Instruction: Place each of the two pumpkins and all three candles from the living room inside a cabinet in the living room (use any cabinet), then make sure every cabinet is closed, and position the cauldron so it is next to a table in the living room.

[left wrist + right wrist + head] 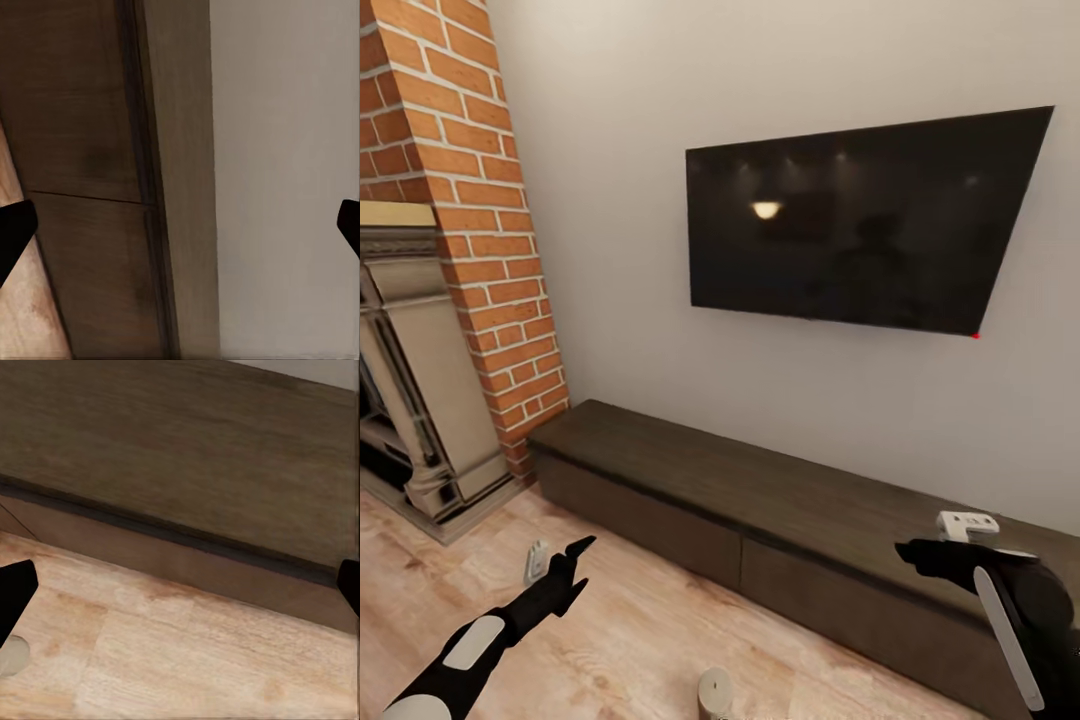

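Both black arms reach forward toward the long low dark-brown wood cabinet point(780, 520), its drawers closed; left tool point(565, 570) and right tool point(935, 555) spread apart, empty. A small cream candle point(715, 693) stands on the wood floor point(630, 640).

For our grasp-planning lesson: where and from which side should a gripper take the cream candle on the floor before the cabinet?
Grip the candle across its rounded side wall, coming down from above: it stands upright on the floor, apart from the cabinet, free all round as far as shown.
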Tool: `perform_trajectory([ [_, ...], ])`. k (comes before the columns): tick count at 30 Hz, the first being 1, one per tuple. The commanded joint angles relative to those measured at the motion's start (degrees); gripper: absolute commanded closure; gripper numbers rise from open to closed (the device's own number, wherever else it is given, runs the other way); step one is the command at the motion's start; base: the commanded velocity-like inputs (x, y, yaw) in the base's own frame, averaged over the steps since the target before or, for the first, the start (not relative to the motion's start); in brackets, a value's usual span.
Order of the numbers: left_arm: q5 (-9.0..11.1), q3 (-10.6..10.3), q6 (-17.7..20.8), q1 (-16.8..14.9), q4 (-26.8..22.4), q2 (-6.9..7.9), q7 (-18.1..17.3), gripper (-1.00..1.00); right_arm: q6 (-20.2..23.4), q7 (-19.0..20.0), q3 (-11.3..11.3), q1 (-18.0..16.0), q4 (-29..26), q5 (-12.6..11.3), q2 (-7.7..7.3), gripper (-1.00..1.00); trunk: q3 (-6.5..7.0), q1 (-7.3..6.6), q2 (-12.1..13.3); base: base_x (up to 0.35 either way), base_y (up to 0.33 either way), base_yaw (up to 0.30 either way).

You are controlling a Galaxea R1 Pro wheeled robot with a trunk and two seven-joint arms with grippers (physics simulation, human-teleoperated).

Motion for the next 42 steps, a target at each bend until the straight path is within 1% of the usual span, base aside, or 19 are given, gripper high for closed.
perform_trajectory([
  [1, 0.1, 0.0, 0.0, 0.0, 0.0, 0.01, 0.0, -1.00, 0.0, 0.0, 0.1, 0.0, 0.0, 0.0, 0.11, -1.00, -0.18, 0.23, -0.4, 0.000, 0.000, -0.299],
  [5, 0.0, 0.0, 0.1, 0.1, 0.1, -0.03, 0.3, -1.00, 0.1, 0.0, 0.3, 0.2, 0.0, -0.1, 0.20, -1.00, -0.90, 1.10, -2.0, 0.000, 0.000, -0.299],
  [10, 0.1, 0.1, -0.1, -0.2, 1.7, -0.12, 1.6, -1.00, 0.1, 0.0, 0.3, 0.6, -0.1, -0.2, 0.26, -1.00, -1.80, 2.20, -4.0, 0.000, 0.000, -0.299],
  [16, 0.2, 0.3, -0.1, 0.1, 2.0, 0.13, 1.4, -1.00, 0.1, 0.0, 0.4, 0.9, -0.2, -0.2, 0.24, -1.00, -2.88, 3.52, -6.4, 0.000, 0.000, -0.299],
  [19, 0.2, 1.1, -0.1, 0.1, 2.0, 0.17, 1.4, -1.00, 0.1, 0.0, 0.4, 1.0, -0.3, -0.2, 0.26, -1.00, -3.42, 4.18, -7.6, 0.000, 0.000, -0.299],
  [20, 0.1, 1.8, -0.1, 0.2, 1.8, 0.19, 1.3, -1.00, 0.1, 0.0, 0.4, 1.0, -0.3, -0.2, 0.26, -1.00, -3.59, 4.40, -8.0, 0.000, 0.000, -0.299],
  [21, 0.1, 3.0, -0.1, 0.3, 1.6, 0.31, 1.2, -1.00, 0.1, 0.0, 0.5, 1.0, -0.1, -0.1, 0.24, -1.00, -3.77, 4.62, -8.4, 0.000, 0.000, -0.299],
  [23, 0.1, 3.4, -0.1, 0.4, 1.6, 0.65, 1.1, -1.00, 0.1, 0.0, 0.5, 1.0, 0.0, -0.1, 0.22, -1.00, -4.13, 5.06, -9.2, 0.000, 0.000, -0.299],
  [29, -0.2, 3.6, -0.6, 1.1, 1.4, 1.07, 1.0, -1.00, 0.2, 0.1, 0.5, 1.0, 0.1, -0.1, 0.21, -1.00, -4.13, 5.06, -9.2, 0.000, 0.000, -0.286],
  [30, -0.4, 3.4, -1.1, 1.9, 1.3, 1.07, 1.0, -1.00, 0.0, 0.2, 0.4, 1.0, 0.6, -0.1, 0.19, -1.00, -4.13, 5.06, -9.2, 0.030, 0.000, -0.125],
  [31, -0.6, 3.2, -2.7, 2.7, 1.2, 1.03, 1.1, -1.00, -0.6, 0.4, 0.4, 1.1, 1.8, -0.1, 0.15, -1.00, -4.13, 5.06, -9.2, 0.190, 0.000, -0.051],
  [34, -0.6, 3.1, -4.0, 3.1, 1.2, 1.00, 1.0, -1.00, -1.9, 1.1, 0.5, 1.1, 2.1, -0.2, 0.18, -1.00, -4.13, 5.06, -9.2, 0.241, 0.000, -0.031],
  [42, -0.6, 3.1, -4.8, 3.4, 1.2, 0.95, 1.0, -1.00, -2.3, 2.4, 0.6, 1.1, 1.3, -0.2, 0.20, -1.00, -4.13, 5.06, -9.2, 0.303, 0.012, -0.023],
])
